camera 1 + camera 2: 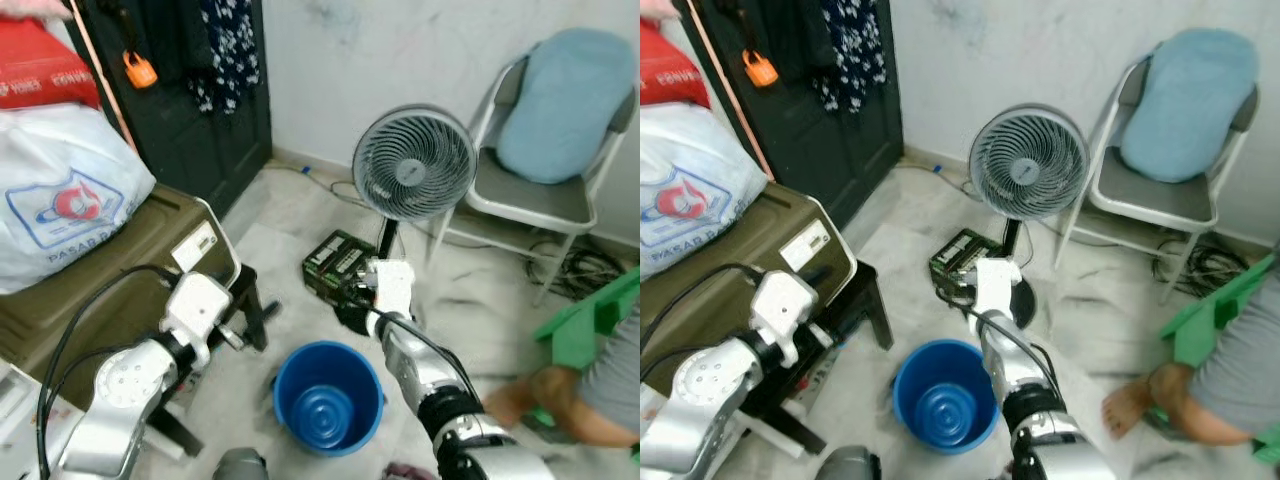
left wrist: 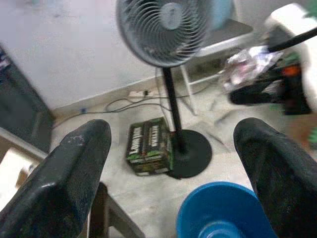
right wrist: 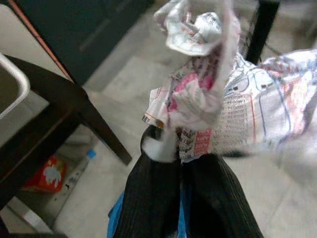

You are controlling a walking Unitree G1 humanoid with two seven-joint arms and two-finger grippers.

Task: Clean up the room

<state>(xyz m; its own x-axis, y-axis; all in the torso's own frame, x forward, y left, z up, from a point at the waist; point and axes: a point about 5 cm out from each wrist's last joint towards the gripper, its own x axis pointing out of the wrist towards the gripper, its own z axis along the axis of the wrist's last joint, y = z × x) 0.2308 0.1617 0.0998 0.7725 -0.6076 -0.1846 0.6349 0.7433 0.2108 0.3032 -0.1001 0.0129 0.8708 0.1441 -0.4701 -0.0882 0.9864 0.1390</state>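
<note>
- Your right gripper has its two black fingers pressed together on a crumpled printed wrapper, which sticks out beyond the fingertips.
- Below and just short of that gripper sits the blue bucket on the floor.
- Just past it lie a green carton and the standing fan.
- Your left gripper hovers beside the bucket, fingers spread wide with nothing between them.
- A person's bare foot rests on the floor off to the right.
</note>
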